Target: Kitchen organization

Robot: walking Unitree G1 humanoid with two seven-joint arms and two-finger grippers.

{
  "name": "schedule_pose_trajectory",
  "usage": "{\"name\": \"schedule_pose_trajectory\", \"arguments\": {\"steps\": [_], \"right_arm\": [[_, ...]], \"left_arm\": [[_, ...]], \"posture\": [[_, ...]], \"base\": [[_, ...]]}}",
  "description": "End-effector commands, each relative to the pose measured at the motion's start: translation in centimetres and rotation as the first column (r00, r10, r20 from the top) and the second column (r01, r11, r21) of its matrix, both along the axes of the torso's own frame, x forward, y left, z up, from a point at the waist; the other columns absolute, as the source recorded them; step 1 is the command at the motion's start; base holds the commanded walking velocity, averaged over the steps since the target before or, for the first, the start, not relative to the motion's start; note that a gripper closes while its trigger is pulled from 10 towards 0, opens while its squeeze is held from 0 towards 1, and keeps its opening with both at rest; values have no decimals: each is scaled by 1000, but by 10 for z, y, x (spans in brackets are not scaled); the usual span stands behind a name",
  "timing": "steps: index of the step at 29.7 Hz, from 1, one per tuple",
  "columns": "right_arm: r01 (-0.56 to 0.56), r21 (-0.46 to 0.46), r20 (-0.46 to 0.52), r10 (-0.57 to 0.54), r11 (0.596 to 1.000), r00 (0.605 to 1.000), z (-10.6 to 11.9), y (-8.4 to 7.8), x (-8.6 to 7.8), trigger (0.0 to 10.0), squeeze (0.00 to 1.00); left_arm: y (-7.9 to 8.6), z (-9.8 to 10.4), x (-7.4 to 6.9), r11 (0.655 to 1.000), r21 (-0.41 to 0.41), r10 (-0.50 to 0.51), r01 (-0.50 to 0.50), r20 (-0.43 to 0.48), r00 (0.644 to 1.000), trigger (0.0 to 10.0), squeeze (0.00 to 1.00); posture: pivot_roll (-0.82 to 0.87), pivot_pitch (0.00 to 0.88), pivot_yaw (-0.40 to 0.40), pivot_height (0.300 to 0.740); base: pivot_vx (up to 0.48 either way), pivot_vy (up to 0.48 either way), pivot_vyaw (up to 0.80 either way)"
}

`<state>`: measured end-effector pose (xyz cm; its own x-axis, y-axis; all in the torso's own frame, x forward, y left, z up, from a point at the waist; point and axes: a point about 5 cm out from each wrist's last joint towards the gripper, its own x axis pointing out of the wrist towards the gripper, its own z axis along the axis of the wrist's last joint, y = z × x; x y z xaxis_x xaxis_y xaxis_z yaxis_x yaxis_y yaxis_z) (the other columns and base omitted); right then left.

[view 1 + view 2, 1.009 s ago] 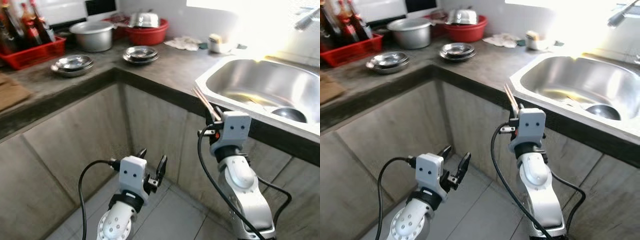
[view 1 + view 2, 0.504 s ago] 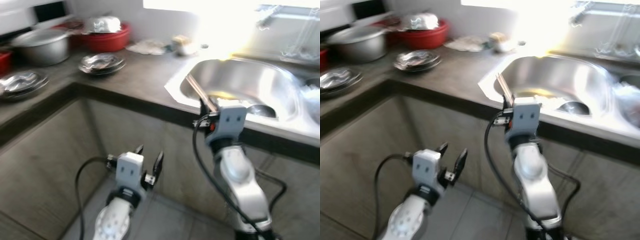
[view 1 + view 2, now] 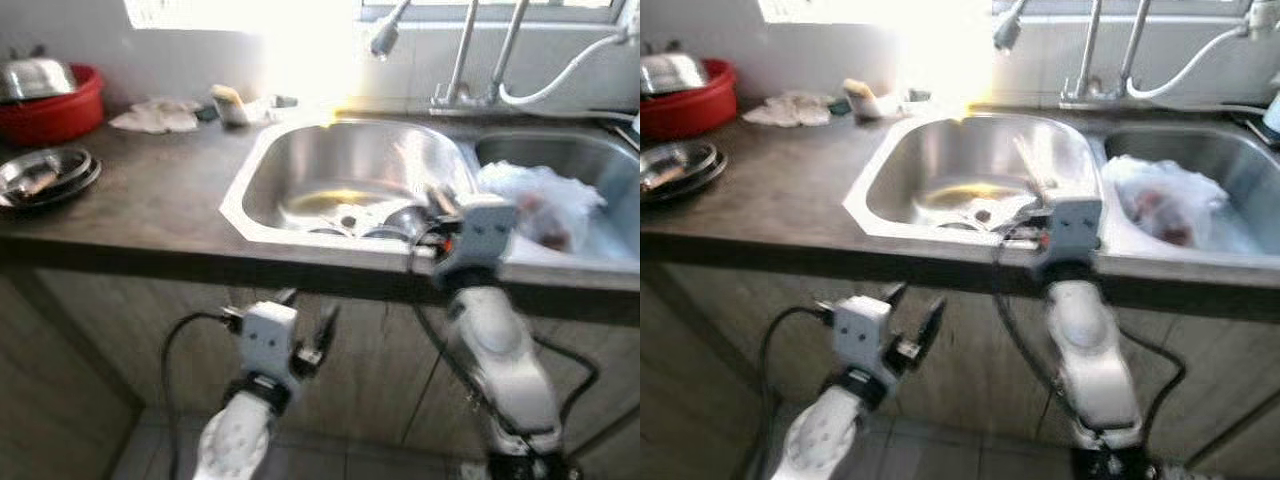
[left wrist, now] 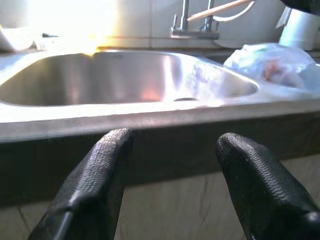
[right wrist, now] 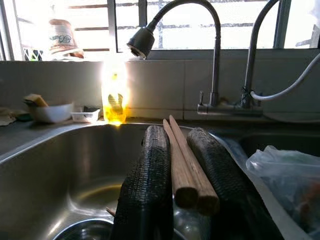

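Right gripper (image 5: pixel 192 200) is clamped on a pair of wooden chopsticks (image 5: pixel 182 162), gripped between the two black fingers (image 5: pixel 147 185). Their cut ends point back toward the wrist camera and their length runs forward over the left sink basin (image 3: pixel 340 175). In the head views the gripper sits at the front rim of that basin, near the divider to the right basin, with the chopsticks angling up over the bowl.

Left gripper (image 3: pixel 305 330) hangs low in front of the cabinet face below the worktop (image 3: pixel 150 200); fingers (image 4: pixel 95 180) spread apart, nothing between them.

Left basin holds steel bowls (image 3: pixel 395 220) and some water at the bottom. Right basin holds a plastic bag (image 3: pixel 540 200) with something reddish inside. Gooseneck tap (image 5: pixel 175 25) stands at the back edge, spout over the left basin.

Judgement: step in hand looks like bringing the chopsticks to the sink for deposit or rinsing.

Notes for doing it well:
- Carry the gripper forward past the rim before letting go, so both sticks land in the basin and not on the worktop edge or the floor.
- Lower close to the steel bowls before release; a high drop may bounce the sticks out.
- Keep clear of the divider and the plastic bag.
- Grip looks narrow; the sticks could pivot if knocked on the rim.
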<state>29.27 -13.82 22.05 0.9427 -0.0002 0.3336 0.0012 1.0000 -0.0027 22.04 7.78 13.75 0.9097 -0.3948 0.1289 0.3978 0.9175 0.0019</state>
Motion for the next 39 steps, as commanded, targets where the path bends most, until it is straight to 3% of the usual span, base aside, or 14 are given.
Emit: {"name": "schedule_pose_trajectory", "arguments": {"steps": [1,5,9,22,28,39], "right_arm": [[-64,7,7,64,998,998,5,13,3,10000,0],[-99,-61,8,100,993,995,6,16,6,10000,0],[-123,-53,-12,123,991,992,8,17,11,10000,0],[-122,-141,-207,92,982,974,5,-2,46,10000,0],[-183,-154,-351,119,971,929,-8,-2,61,10000,0],[-193,-283,-471,39,939,881,-28,-8,75,10000,0]], "left_arm": [[8,0,1,1000,17,25,-25,4,1000,10000,0],[8,0,1,999,18,27,-27,6,1000,10000,0],[7,3,1,999,14,31,-31,16,999,10000,0],[8,12,7,999,10,37,-38,52,998,10000,0],[9,12,7,998,24,65,-66,52,997,10000,0],[5,8,3,999,22,46,-47,34,998,10000,0]], "posture": [[53,76,-17,740],[54,75,-18,740],[54,76,-22,740],[50,74,-29,740],[59,73,-34,740],[65,77,-42,740]], "base": [[307,0,0],[308,0,200],[307,0,597],[296,0,0],[136,0,0],[0,0,0]]}}
